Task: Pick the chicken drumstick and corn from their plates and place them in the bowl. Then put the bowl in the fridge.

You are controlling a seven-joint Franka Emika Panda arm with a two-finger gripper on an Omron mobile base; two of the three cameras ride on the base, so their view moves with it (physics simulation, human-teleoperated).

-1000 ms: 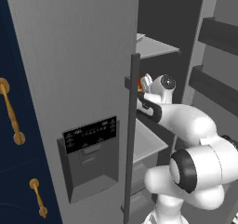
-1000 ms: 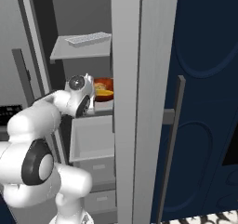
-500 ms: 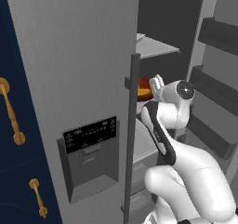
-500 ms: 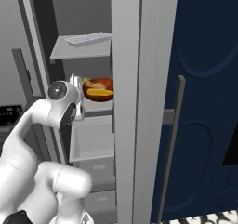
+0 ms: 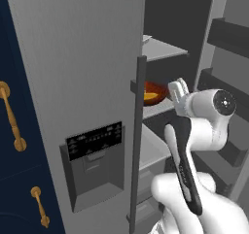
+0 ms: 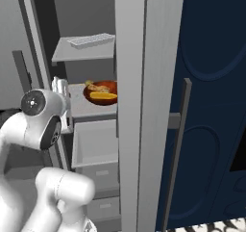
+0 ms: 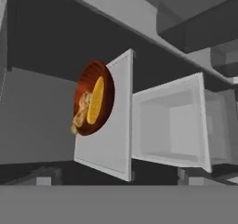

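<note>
The fridge (image 5: 92, 82) door hides most of the bowl (image 5: 154, 91).

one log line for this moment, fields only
bowl: on fridge shelf | corn, chicken drumstick: in bowl | gripper: apart from bowl, state unclear

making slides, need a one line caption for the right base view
Bowl holding corn and chicken drumstick sits on a fridge shelf, white arm drawn clear of it.

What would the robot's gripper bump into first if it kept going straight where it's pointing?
Probably the flat grey fridge shelf, near its front edge, beside the glossy reddish-brown bowl holding the yellow corn and golden-brown drumstick. Depth is hard to judge.
</note>
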